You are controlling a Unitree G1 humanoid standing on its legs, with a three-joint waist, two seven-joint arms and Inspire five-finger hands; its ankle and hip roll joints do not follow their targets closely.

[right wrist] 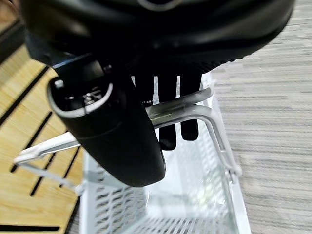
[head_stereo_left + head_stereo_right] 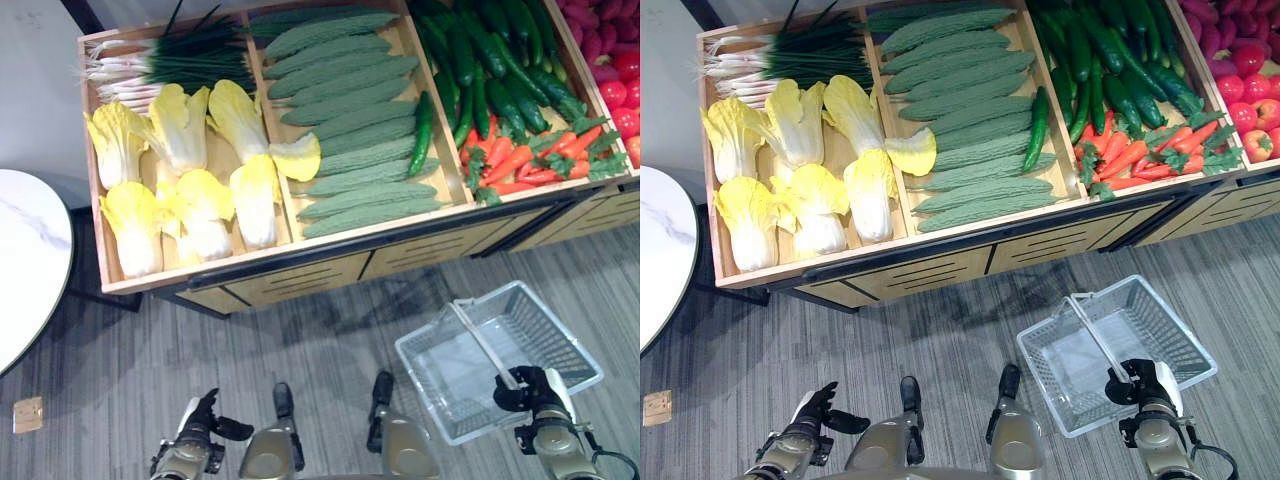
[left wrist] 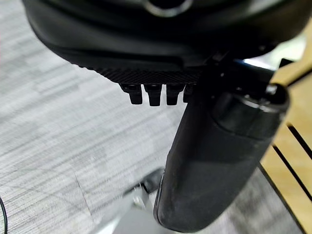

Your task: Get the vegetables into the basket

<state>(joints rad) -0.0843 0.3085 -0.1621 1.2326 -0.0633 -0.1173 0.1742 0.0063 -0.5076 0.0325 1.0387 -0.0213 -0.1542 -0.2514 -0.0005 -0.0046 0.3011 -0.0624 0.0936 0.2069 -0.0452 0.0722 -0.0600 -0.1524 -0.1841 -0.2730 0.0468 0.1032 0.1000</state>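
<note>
the wooden produce stand [image 2: 300, 262] is serving as the landmark. its compartments are holding, from the robot's left: napa cabbages [image 2: 190, 180] with green onions [image 2: 170, 62] behind them, bitter melons [image 2: 350, 120], cucumbers [image 2: 490, 70] with carrots [image 2: 530, 160] at the front edge, and red produce [image 2: 620, 80] at the far right edge. one cucumber [image 2: 424, 130] is lying along the divider beside the bitter melons.

the plastic basket [image 2: 560, 340] is hanging in front of the stand's right half, below its front rail, apart from the stand; no vegetable is lying in it. open grey floor [image 2: 250, 350] is running along the whole front edge of the stand, between the stand and the robot.

the right hand [image 2: 525, 390] is gripping the basket handle [image 1: 195, 100], with fingers [image 1: 187, 131] curling over the plastic bar and the thumb [image 1: 112, 141] closing beside it.

the left hand [image 2: 205, 415] is hanging low in front of the stand's left half, holding nothing, with fingers [image 3: 151, 92] bending loosely and the thumb [image 3: 214, 161] standing apart from them.

a round white table [image 2: 25, 260] is standing just left of the stand's left edge.
</note>
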